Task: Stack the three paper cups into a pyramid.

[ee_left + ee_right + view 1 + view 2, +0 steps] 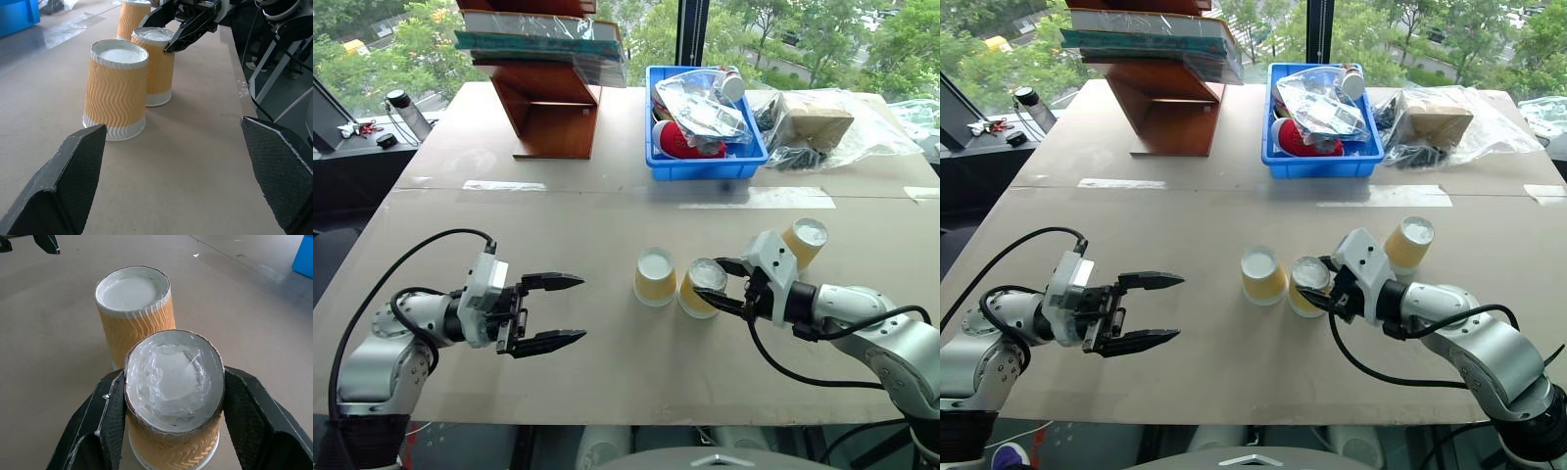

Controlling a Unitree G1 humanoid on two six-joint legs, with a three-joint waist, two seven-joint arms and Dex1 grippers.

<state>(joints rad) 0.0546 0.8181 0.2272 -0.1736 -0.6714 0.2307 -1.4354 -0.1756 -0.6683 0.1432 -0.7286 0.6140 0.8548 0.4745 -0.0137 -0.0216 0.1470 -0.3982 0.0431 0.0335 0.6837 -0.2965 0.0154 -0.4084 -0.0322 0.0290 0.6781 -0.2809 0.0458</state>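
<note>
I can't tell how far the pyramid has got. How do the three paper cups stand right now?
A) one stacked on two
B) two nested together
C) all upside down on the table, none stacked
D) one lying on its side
C: the three paper cups all stand base-up on the table, none on top of another.

No text or label can be read.

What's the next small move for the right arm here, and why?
Probably open the right gripper fully and back it away from the middle cup, then go for the third cup. The middle cup stands upside down on the table right beside the left cup, so the base pair looks set. The fingers flank it; the third cup stands apart behind that arm.
</note>
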